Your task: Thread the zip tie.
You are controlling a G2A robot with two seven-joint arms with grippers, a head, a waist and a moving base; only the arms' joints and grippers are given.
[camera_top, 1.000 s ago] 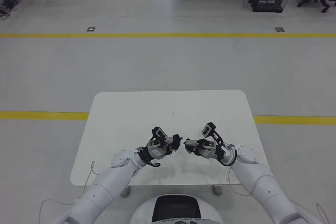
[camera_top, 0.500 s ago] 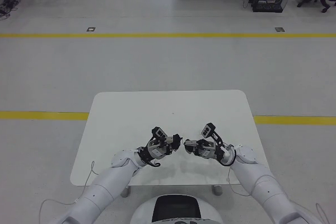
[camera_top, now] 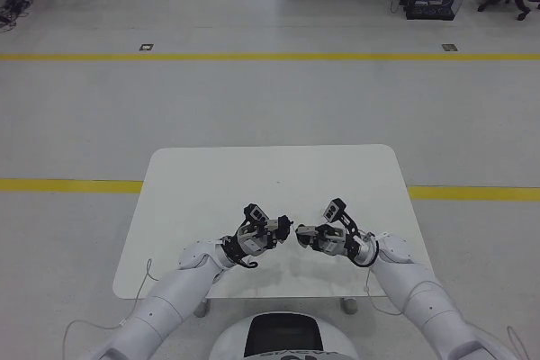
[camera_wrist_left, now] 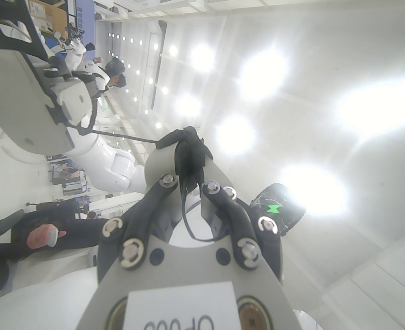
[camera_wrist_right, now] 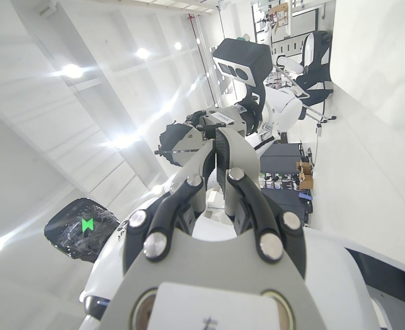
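Note:
Low over the near middle of the white table, my two grippers face each other tip to tip. The left gripper is shut on a thin black zip tie. In the left wrist view the tie bunches at that gripper's fingertips. One end loops back between the fingers, and the straight strap runs across to the right gripper. The right gripper is shut too, its pads pressed together. The zip tie sticks out sideways from its tips toward the left gripper.
The table top carries nothing else. Grey floor with yellow lines surrounds it. Both arms come in from the table's near edge, and open surface lies beyond and to either side of them.
The right gripper has drawn back very slightly from the left one, opening a small gap between the tips. The left arm has stayed put.

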